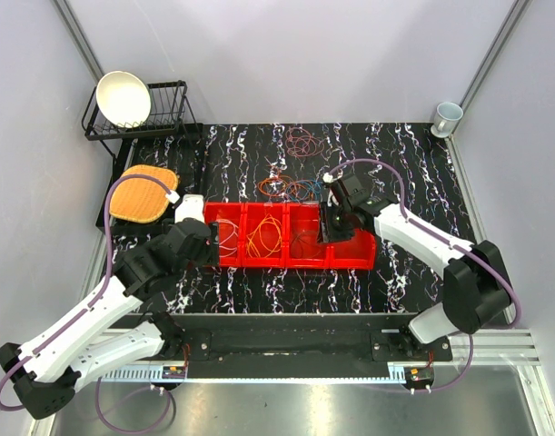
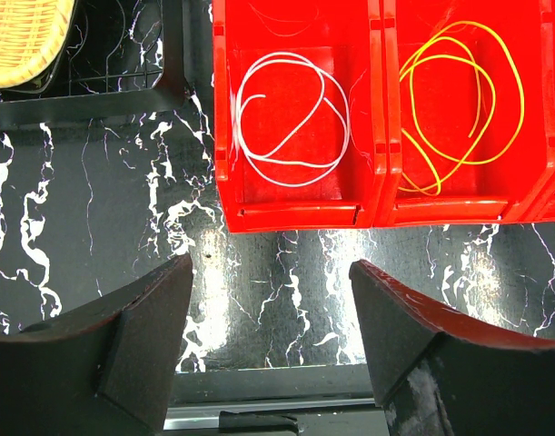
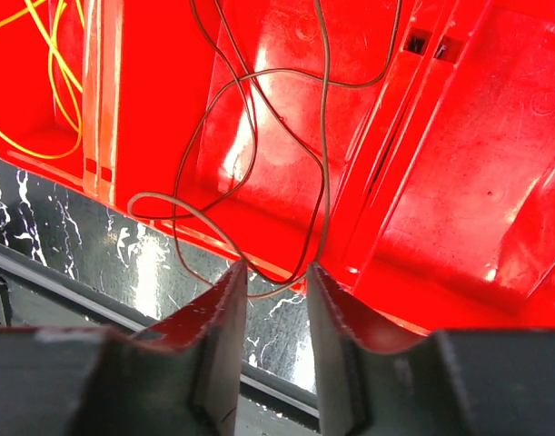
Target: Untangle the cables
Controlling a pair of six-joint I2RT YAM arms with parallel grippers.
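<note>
Left hand (image 2: 270,272) released, fingers wide above the desk (image 2: 77,227). Right hand (image 3: 277,272) nearly clenched over brown cable (image 3: 324,145) in red bin (image 3: 441,182); whether it is grasping cannot be told.

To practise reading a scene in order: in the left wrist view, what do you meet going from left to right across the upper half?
Woven mat → white cable → yellow cable
</note>
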